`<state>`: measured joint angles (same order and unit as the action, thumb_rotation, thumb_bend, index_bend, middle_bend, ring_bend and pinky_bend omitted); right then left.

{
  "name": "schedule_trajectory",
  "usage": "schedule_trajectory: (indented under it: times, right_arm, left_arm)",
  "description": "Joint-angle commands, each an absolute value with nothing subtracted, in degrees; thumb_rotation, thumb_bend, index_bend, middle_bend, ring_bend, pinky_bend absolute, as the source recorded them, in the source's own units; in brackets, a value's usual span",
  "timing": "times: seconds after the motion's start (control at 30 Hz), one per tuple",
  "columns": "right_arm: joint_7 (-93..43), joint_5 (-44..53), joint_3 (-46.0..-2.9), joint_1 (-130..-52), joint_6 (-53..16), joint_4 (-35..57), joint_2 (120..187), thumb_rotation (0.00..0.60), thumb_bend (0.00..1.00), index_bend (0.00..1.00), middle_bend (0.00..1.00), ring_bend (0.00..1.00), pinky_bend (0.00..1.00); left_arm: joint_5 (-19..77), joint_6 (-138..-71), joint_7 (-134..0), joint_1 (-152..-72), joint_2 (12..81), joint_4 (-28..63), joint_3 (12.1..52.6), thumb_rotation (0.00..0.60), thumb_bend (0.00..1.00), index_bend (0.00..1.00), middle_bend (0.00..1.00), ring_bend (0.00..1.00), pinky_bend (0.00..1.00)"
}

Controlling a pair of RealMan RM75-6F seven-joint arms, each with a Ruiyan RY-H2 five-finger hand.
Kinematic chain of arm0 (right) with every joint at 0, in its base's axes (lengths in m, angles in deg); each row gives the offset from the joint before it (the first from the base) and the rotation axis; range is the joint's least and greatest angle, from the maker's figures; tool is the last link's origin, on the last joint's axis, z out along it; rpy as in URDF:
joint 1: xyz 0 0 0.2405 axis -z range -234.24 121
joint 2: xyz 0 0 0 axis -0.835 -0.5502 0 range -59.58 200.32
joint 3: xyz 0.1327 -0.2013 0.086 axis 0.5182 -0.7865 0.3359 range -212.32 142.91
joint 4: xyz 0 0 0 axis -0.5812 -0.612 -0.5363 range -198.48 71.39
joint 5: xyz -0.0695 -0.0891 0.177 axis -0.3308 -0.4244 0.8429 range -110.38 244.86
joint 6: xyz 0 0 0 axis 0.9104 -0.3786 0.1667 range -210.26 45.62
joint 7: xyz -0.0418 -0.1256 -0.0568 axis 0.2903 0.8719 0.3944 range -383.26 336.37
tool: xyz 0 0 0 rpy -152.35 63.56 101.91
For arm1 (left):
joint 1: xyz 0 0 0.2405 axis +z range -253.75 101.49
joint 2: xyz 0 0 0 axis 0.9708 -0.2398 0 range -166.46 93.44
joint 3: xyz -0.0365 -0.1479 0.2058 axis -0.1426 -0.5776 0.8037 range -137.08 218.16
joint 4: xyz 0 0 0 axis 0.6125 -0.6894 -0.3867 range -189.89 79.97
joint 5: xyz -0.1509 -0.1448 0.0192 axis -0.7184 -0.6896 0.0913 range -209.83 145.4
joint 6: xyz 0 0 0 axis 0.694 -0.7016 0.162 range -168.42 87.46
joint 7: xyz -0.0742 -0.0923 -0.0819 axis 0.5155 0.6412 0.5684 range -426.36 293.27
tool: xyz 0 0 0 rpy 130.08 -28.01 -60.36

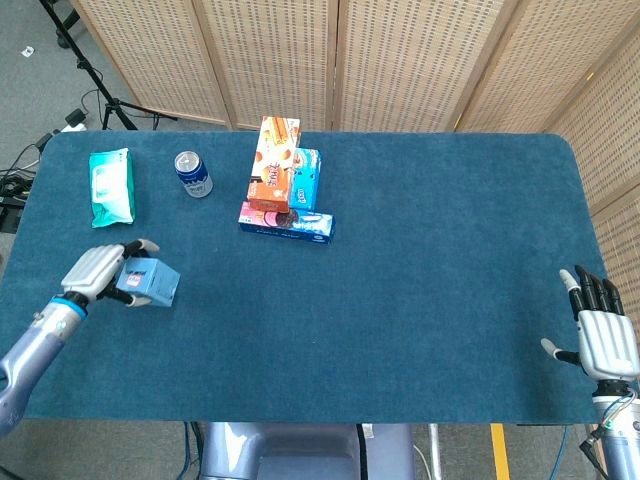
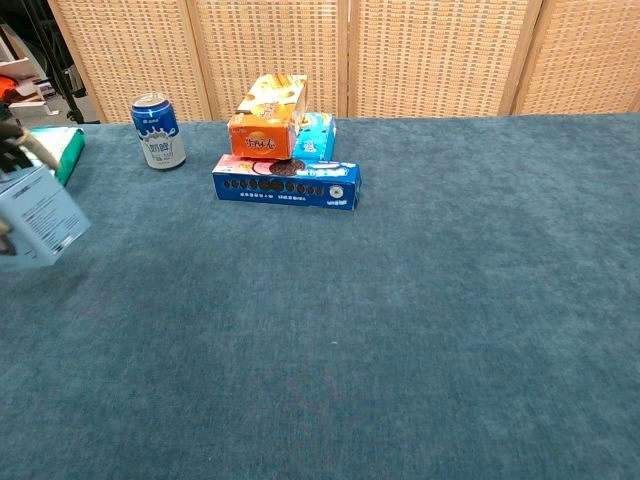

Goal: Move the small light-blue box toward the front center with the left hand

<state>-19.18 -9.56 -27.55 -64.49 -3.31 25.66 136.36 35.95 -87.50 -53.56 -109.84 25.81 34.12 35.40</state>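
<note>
Small light-blue cardboard box (image 1: 150, 282) is in my left robot hand (image 1: 95, 271), fingers wrapped round its left side, tilted and, going by the chest view, off the teal-covered counter (image 1: 420, 260). It sits at the front-left, well apart from the blue drink can (image 1: 193, 173) and the stacked snack boxes (image 1: 285, 185). Step: carry, mid-transfer. Next I'd say: sweep right toward front center, level it, set down, release. My right robot hand (image 1: 603, 335) is spread, empty, at the front-right corner.

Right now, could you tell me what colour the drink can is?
The can is dark blue with white markings, clearest in the chest view.
</note>
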Motion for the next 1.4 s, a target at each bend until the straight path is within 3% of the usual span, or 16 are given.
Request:
schedule_trajectory:
  times: [0.03, 0.17, 0.3, 0.37, 0.4, 0.43, 0.5, 0.63, 0.87, 1.07, 1.27, 1.4]
  right_arm:
    - [-20.2, -10.1, -27.7, -64.2, -2.9, 25.8, 135.8, 0.6, 0.0, 0.0, 0.0, 0.0, 0.0]
    - [-21.6, -10.5, -27.7, -63.8, -2.4, 25.9, 135.2, 0.6, 0.0, 0.0, 0.0, 0.0, 0.0]
    - [-22.9, -10.7, -27.6, -63.2, -1.5, 26.1, 134.6, 0.6, 0.0, 0.0, 0.0, 0.0, 0.0]
    - [-23.6, -10.6, -27.4, -63.0, -1.3, 26.2, 134.3, 0.6, 0.0, 0.0, 0.0, 0.0, 0.0]
    - [-23.9, -10.6, -27.4, -63.0, -1.3, 26.2, 134.1, 0.6, 0.0, 0.0, 0.0, 0.0, 0.0]
    - [-24.0, -10.6, -27.4, -63.0, -1.3, 26.2, 134.1, 0.6, 0.0, 0.0, 0.0, 0.0, 0.0]
    - [-24.4, -10.7, -27.4, -62.9, -1.3, 26.3, 133.9, 0.6, 0.0, 0.0, 0.0, 0.0, 0.0]
    - [-24.6, -11.1, -27.5, -62.7, -0.8, 26.3, 133.8, 0.6, 0.0, 0.0, 0.0, 0.0, 0.0]
    - [-24.9, -11.5, -27.6, -62.6, -0.7, 26.5, 133.6, 0.6, 0.0, 0.0, 0.0, 0.0, 0.0]
    - [-25.3, -11.5, -27.6, -62.7, -1.0, 26.3, 133.5, 0.6, 0.0, 0.0, 0.0, 0.0, 0.0]
    - [-25.6, -11.0, -27.4, -62.7, -1.4, 26.1, 133.5, 0.6, 0.0, 0.0, 0.0, 0.0, 0.0]
    - [-26.0, -10.8, -27.3, -62.6, -1.3, 26.0, 133.5, 0.6, 0.0, 0.0, 0.0, 0.0, 0.0]
  left_arm:
    - [27.5, -95.0, -67.4, -106.4, 26.1, 39.1, 37.3, 0.6, 0.0, 0.29, 0.43, 0.32, 0.3]
    - [21.9, -98.6, -75.8, -106.6, 29.2, 39.4, 36.7, 0.6, 0.0, 0.29, 0.43, 0.32, 0.3]
    - [19.1, -98.0, -78.7, -107.5, 32.0, 38.2, 36.2, 0.6, 0.0, 0.29, 0.41, 0.31, 0.3]
    - [18.5, -96.4, -78.8, -107.8, 32.8, 37.9, 36.4, 0.6, 0.0, 0.29, 0.32, 0.26, 0.3]
    - [18.6, -95.8, -78.6, -107.9, 32.9, 37.9, 36.4, 0.6, 0.0, 0.26, 0.21, 0.17, 0.28]
    - [20.8, -97.0, -78.1, -105.9, 32.2, 39.3, 38.5, 0.6, 0.0, 0.19, 0.1, 0.08, 0.25]
    - [22.7, -95.4, -75.4, -107.2, 32.5, 37.1, 36.6, 0.6, 0.0, 0.07, 0.0, 0.0, 0.15]
    - [28.1, -95.2, -72.4, -106.0, 29.8, 39.3, 37.7, 0.6, 0.0, 0.0, 0.0, 0.0, 0.05]
    - [36.9, -97.6, -71.1, -104.1, 26.7, 41.0, 39.7, 0.6, 0.0, 0.0, 0.0, 0.0, 0.05]
    - [36.0, -94.3, -73.3, -106.1, 29.1, 37.6, 39.2, 0.6, 0.0, 0.01, 0.0, 0.0, 0.05]
    - [35.2, -93.6, -74.5, -107.0, 33.2, 33.2, 38.4, 0.6, 0.0, 0.12, 0.11, 0.06, 0.11]
    - [35.1, -93.7, -75.4, -107.4, 34.0, 33.0, 38.0, 0.6, 0.0, 0.32, 0.31, 0.21, 0.19]
